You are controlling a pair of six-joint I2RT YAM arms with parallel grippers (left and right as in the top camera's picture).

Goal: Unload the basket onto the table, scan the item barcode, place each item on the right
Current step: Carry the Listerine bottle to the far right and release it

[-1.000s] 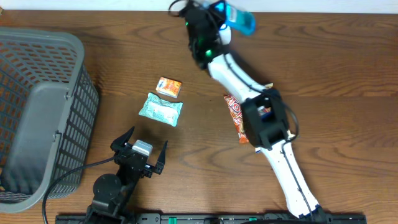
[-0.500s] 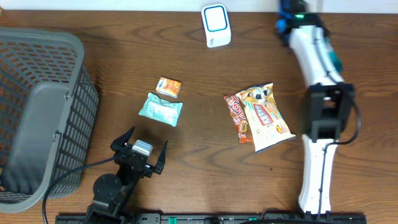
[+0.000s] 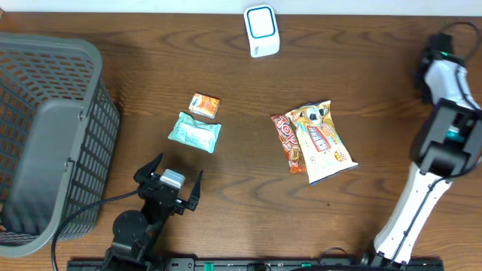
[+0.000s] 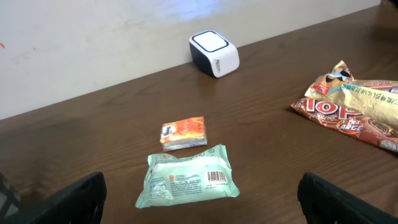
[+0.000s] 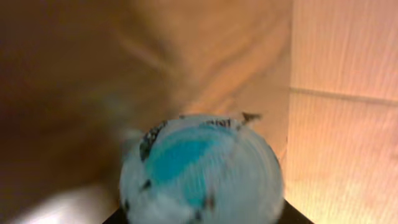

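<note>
1. Right fingers: low at the far right edge of the counter. In the wrist view a blue-and-white item fills the lower frame, off the surface, so it reads as clamped. The view is badly smeared and no barcode can be made out.
2. Left fingers: spread wide, empty, parked well above the surface near the front edge and pointing at the green pack.
3. Scanner: sits at the back edge with its face up and nothing over it, well apart from the held item.
4. Other stock: the orange pack is just behind the green one, two snack bags lie side by side mid-counter, and the basket is at the left.
5. Step, as a judgement: the item is in transit in the air, not presented to the scanner.
6. Next move: open the right fingers and let the item go at the right edge. The left arm has nothing to do yet.
</note>
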